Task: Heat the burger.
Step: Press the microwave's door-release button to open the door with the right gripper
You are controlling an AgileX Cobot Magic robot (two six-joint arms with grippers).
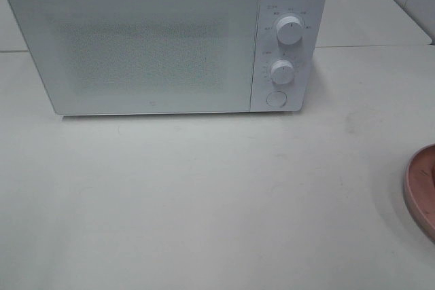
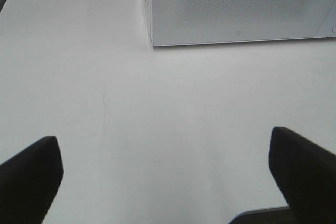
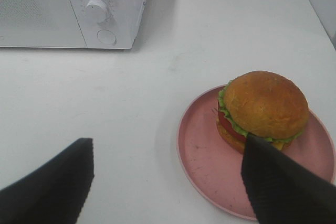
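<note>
- Step in hand: the opening stage, by judgement. Nothing is grasped, and the microwave stands with its door closed.
- Burger: upright on the pink plate, towards the plate's far side. The plate rests on the counter to the right of the microwave and well apart from it. Only its rim shows at the right edge of the high view, and the burger itself is out of that view.
- Microwave controls: two round knobs, upper and lower, with a round button beneath.
- Next move, by judgement: the door must be opened before the burger can go in, probably by pressing the round button. The plate then needs a level lift so that the tall burger does not topple.
- Left pincer: jaws wide apart, empty, over bare counter in front of the microwave.
- Right pincer: jaws well apart, holding nothing. One finger overlaps the near edge of the burger and plate in its wrist view; contact cannot be told.
</note>
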